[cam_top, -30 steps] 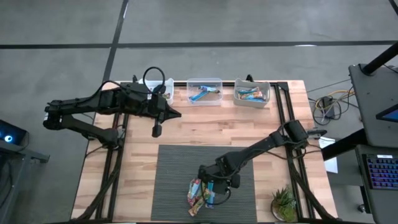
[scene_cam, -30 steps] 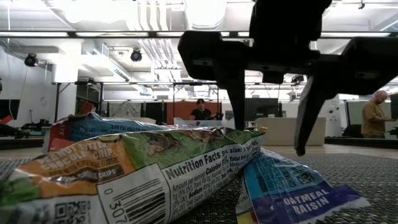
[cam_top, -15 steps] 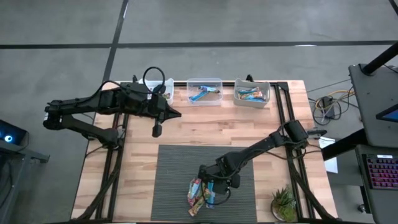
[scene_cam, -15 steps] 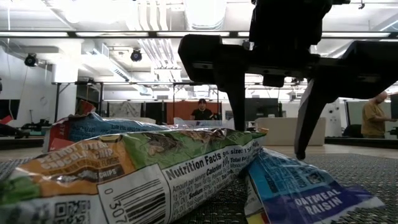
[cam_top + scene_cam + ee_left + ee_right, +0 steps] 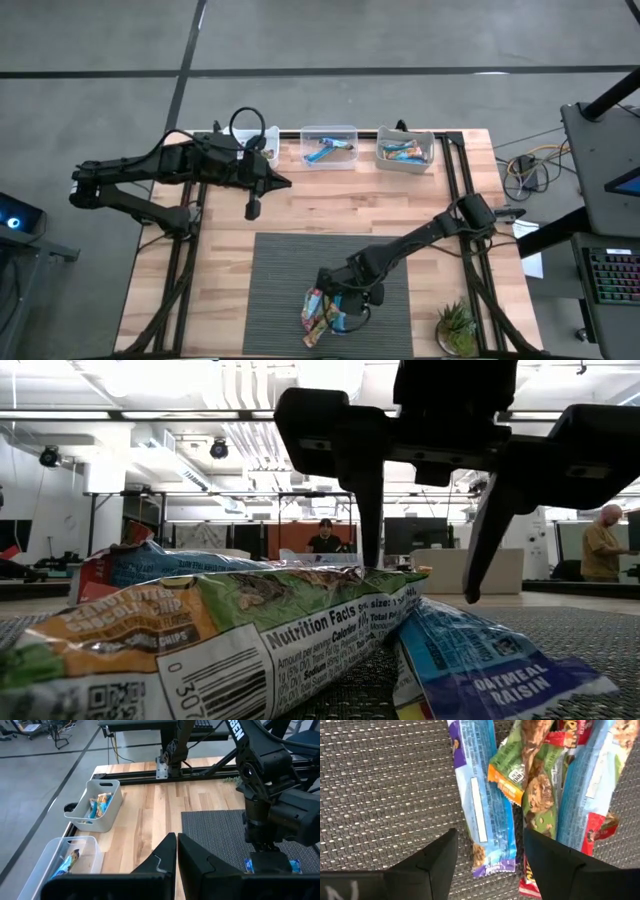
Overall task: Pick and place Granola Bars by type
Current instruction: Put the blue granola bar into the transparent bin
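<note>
Several granola bars (image 5: 322, 314) lie in a small heap on the dark mat (image 5: 290, 260) near the table's front edge. In the right wrist view a blue bar (image 5: 482, 810) lies beside a green one (image 5: 532, 775) and a blue-and-red one (image 5: 592, 785). My right gripper (image 5: 490, 865) points steeply down, open, with one finger on each side of the blue bar's end (image 5: 470, 660), close above the mat. My left gripper (image 5: 251, 210) hangs shut over the bare wood at the far left, holding nothing.
Along the far edge stand a clear bin (image 5: 328, 146) and a white bin (image 5: 405, 148), each with bars inside, and another white bin (image 5: 262, 145) partly under my left arm. A small potted plant (image 5: 458, 328) stands at the near right corner. People show in the room behind.
My right gripper has tipped a little over the heap, staying open. The blue bar's near end has slid slightly sideways on the mat; the other bars lie as before.
</note>
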### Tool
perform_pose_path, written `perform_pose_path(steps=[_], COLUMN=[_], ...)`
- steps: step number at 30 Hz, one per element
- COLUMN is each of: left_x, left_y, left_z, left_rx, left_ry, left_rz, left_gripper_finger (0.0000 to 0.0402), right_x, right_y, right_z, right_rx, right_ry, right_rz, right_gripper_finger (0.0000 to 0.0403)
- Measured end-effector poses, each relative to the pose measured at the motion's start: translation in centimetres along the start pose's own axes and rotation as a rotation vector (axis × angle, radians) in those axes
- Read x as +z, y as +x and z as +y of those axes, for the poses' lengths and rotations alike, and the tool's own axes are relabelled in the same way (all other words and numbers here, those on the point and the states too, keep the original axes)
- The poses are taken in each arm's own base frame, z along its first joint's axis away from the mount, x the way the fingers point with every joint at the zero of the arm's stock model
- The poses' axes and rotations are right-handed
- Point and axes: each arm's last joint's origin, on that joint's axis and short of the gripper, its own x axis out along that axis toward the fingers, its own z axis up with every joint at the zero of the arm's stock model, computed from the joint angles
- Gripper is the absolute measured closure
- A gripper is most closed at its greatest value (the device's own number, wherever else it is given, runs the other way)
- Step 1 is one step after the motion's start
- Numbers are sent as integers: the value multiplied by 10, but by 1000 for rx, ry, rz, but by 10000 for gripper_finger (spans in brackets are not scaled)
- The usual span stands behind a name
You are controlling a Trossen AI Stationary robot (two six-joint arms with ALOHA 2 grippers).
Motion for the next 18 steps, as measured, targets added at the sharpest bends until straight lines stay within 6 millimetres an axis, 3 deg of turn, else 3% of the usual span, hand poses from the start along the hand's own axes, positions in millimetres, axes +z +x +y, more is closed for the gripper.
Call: perform_pose_path(steps=[18], left_x=[0], left_y=[0], left_z=[0], left_rx=[1], left_ry=[0], left_rz=[1], left_gripper_finger=[401], right_x=[-3], right_y=[18], right_z=[0], right_rx=[19], right_ry=[21], right_rz=[20], right_gripper_finger=[188])
